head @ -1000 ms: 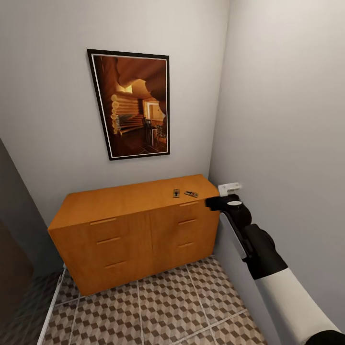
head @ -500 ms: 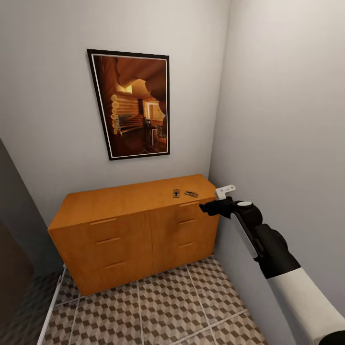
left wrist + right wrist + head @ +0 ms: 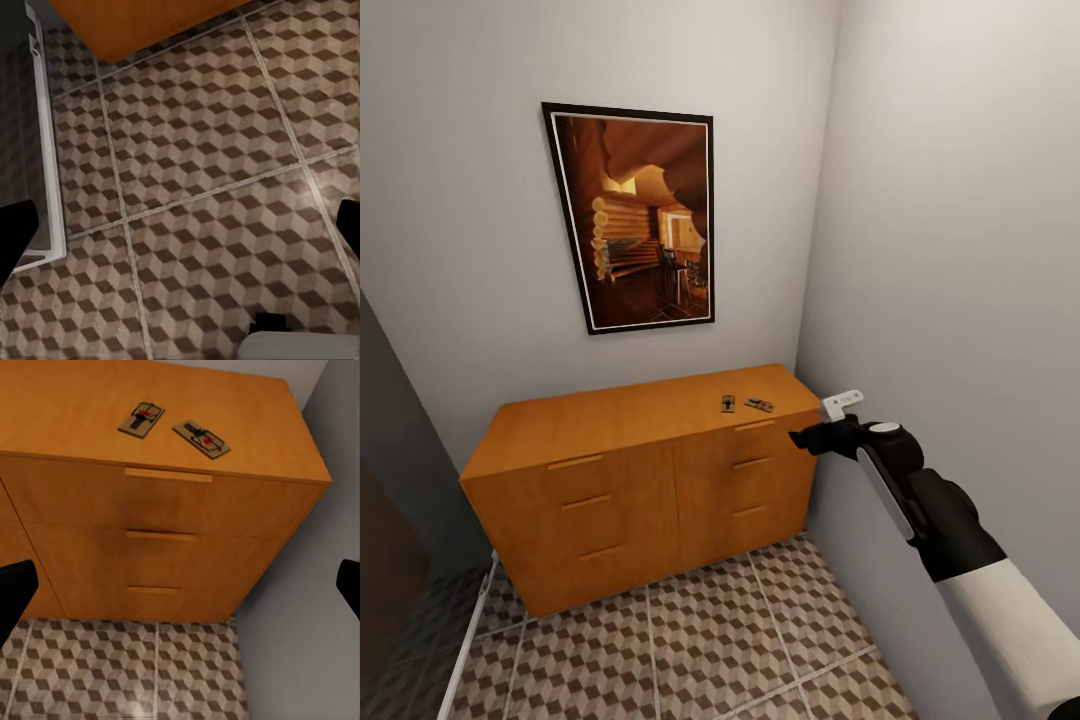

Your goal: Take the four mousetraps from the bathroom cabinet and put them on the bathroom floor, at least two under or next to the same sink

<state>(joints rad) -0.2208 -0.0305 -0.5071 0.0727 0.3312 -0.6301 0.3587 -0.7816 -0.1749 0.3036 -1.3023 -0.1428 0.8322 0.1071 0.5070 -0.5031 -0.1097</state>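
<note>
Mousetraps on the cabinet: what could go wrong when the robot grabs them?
The two mousetraps lie flat and close together on the cabinet, so the right end effector might bump one while taking the other. They sit near the front edge, so a nudge could push one off.
</note>
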